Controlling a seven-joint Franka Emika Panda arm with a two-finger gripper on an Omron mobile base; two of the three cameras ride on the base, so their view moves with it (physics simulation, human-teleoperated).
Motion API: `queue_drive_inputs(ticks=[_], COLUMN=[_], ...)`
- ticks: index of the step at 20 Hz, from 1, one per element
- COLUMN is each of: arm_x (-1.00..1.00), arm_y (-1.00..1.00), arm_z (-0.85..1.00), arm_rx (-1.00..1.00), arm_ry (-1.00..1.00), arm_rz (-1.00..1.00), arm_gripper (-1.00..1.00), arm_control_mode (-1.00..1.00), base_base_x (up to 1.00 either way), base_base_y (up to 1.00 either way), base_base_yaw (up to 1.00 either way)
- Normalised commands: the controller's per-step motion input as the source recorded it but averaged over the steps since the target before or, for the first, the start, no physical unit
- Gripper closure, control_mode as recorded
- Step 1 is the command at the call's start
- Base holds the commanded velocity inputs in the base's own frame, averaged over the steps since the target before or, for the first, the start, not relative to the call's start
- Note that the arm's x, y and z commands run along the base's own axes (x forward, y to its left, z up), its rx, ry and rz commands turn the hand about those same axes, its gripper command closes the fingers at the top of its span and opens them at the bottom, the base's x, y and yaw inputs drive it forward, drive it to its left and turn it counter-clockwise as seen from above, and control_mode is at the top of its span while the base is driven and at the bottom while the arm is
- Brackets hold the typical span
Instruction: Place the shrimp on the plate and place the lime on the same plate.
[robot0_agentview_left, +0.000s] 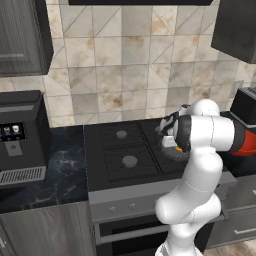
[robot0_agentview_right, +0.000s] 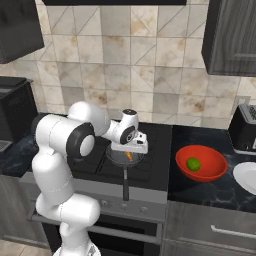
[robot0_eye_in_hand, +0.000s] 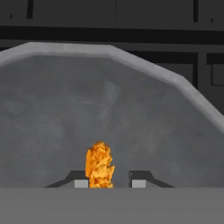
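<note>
The shrimp (robot0_eye_in_hand: 99, 165), a small orange piece, lies on the floor of a grey frying pan (robot0_eye_in_hand: 131, 109) on the stove. My gripper (robot0_eye_in_hand: 110, 180) reaches down into the pan with its tips on either side of the shrimp. The jaws are narrowed; the shrimp sits against the left fingertip (robot0_eye_in_hand: 81, 183), and a gap shows to the right one. In the right base view the gripper (robot0_agentview_right: 131, 158) hangs over the shrimp (robot0_agentview_right: 129, 155) in the pan (robot0_agentview_right: 115, 158). The lime (robot0_agentview_right: 193, 163) rests in a red bowl (robot0_agentview_right: 212, 167). The white plate (robot0_agentview_right: 246, 176) lies at the right edge.
The pan's handle (robot0_agentview_right: 125, 184) points toward the stove's front edge. A dark toaster (robot0_agentview_right: 245, 127) stands behind the plate. A coffee machine (robot0_agentview_left: 20, 135) stands on the counter left of the stove (robot0_agentview_left: 125, 150). Dark cabinets hang above on both sides.
</note>
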Motion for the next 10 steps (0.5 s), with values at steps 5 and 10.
queue_drive_inputs(ticks=[5,10], arm_x=[-0.02,-0.02], arm_y=[0.13,0.13], arm_z=[-0.45,-0.04], arm_rx=[0.00,0.00], arm_ry=[0.00,0.00], arm_rz=[0.00,0.01], arm_gripper=[1.00,1.00], arm_control_mode=[-1.00,-1.00], base_base_x=[0.00,0.00], base_base_y=[0.00,0.00], base_base_yaw=[0.00,0.00])
